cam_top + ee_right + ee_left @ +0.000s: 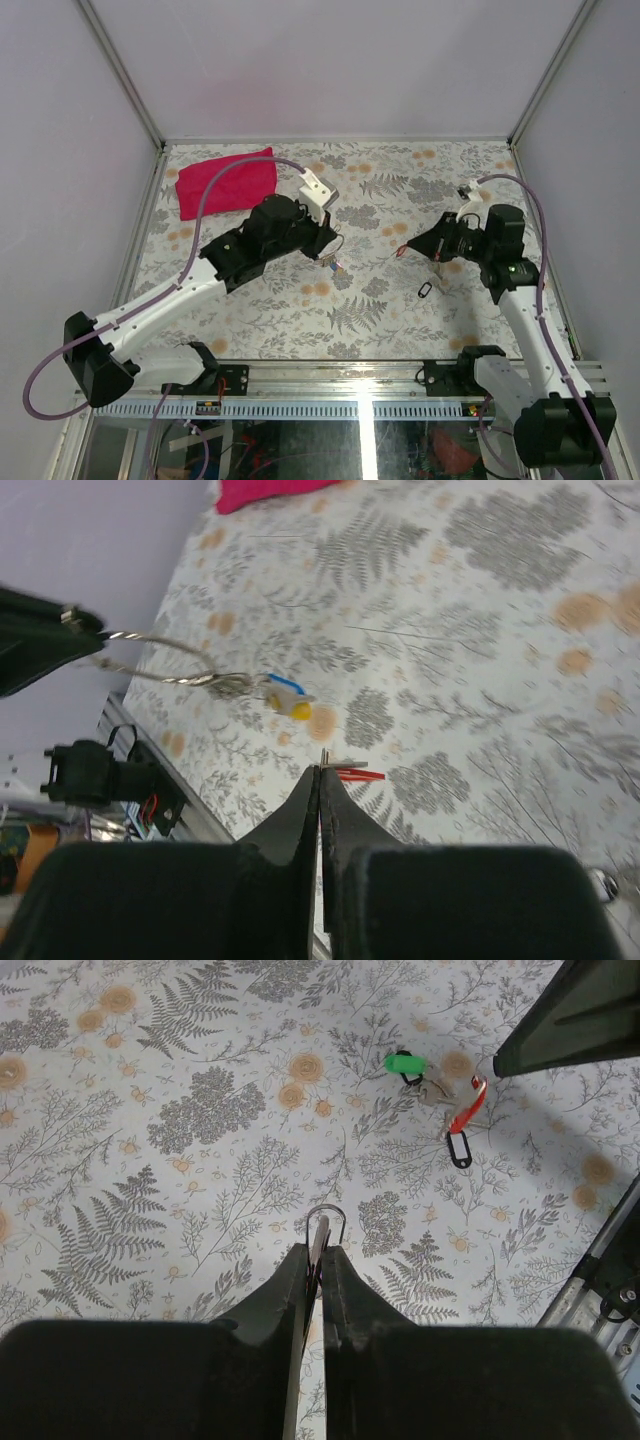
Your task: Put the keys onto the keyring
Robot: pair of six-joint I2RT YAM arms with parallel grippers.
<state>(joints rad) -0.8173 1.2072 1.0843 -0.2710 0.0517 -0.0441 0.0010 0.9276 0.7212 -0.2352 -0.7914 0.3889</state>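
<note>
My left gripper [327, 250] [320, 1250] is shut on the thin silver keyring [326, 1216], held above the table's middle. Blue and yellow tagged keys [335, 265] hang from the ring; they also show in the right wrist view [288, 695] beside the wire loop [190, 675]. My right gripper [410, 248] [321, 770] is shut on a small key with a red tag [358, 774], a short way right of the ring. In the left wrist view a green tag [405, 1062], the red tag [466, 1106] and a black tag [459, 1149] cluster under the right gripper.
A crumpled pink cloth [226, 181] lies at the table's back left. The black tag [425, 290] shows below the right gripper over the floral table cover [300, 310]. Metal frame rails run along the front edge [360, 378].
</note>
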